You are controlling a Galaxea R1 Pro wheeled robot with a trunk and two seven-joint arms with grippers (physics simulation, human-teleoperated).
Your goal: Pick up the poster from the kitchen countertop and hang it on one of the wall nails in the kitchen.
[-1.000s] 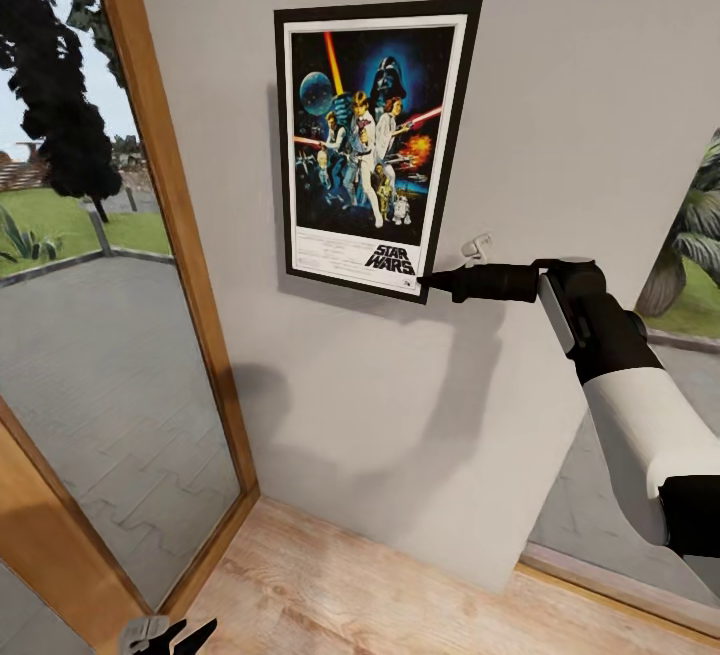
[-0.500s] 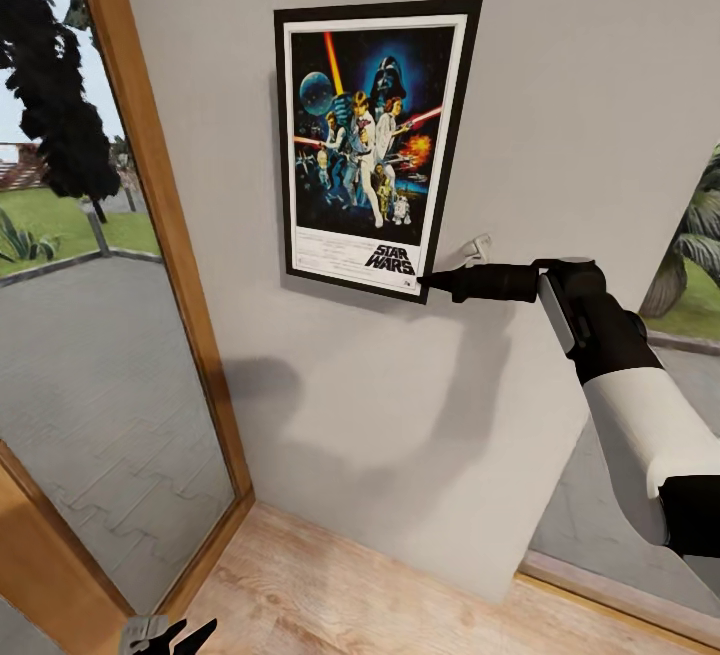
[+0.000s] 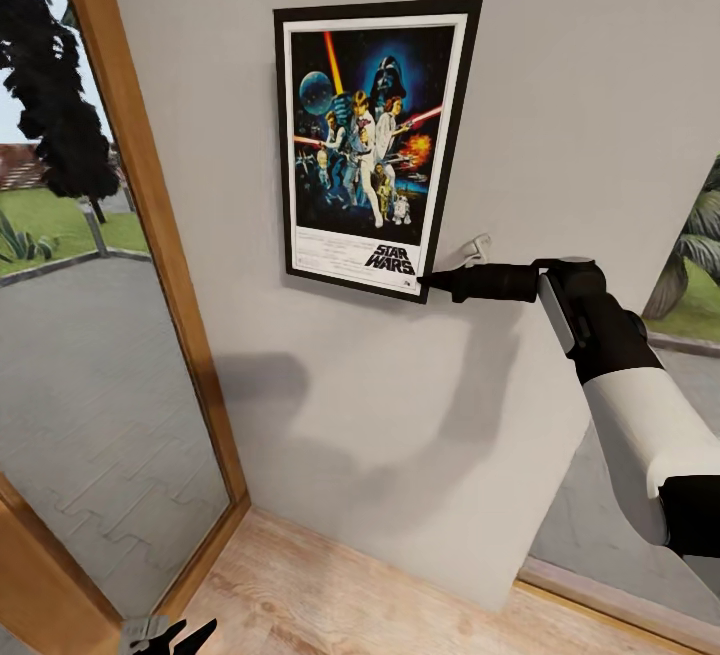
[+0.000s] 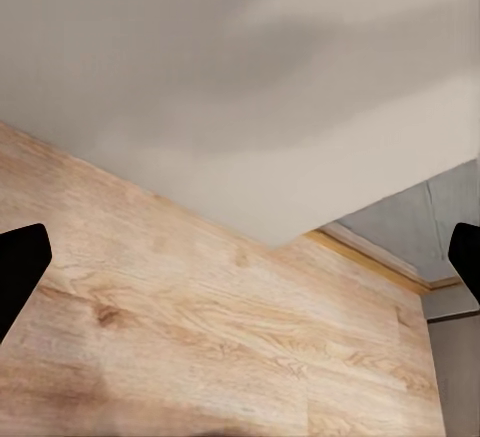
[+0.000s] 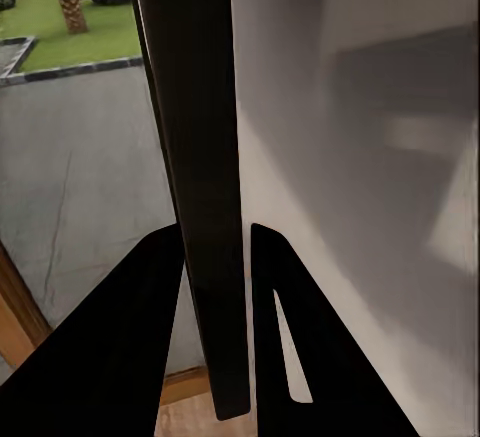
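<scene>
Black-framed poster (image 3: 372, 145): upright rectangle, thin dark frame, white border, colourful figures with light beams on a deep blue ground. It is held in front of the pale grey wall (image 3: 560, 85), slightly tilted in the head view, its lower edge sloping down toward the lower right corner.

Right gripper (image 3: 432, 281): black fingers closed on the poster at its lower right corner; in the right wrist view the frame's dark edge (image 5: 205, 187) runs up between the two fingers (image 5: 130, 347), which press it from both sides. A white-and-black forearm (image 3: 640, 415) reaches in from the right.

Left gripper (image 3: 168, 635): low at the bottom edge of the head view, over the wooden floor (image 3: 340, 595). In the left wrist view its two black fingertips (image 4: 20, 267) stand wide apart with nothing between them.

Edges and room: a wooden window frame (image 3: 150, 225) borders the wall to the poster's left, with glass and a paved yard (image 3: 90, 375) beyond. The wall's other end lies to the right, past the forearm. Bare wall spreads below and above the poster.

Writing: "STAR WARS" (image 3: 390, 257) in black letters on the white strip at the bottom; smaller print beside it is too fine to read.
</scene>
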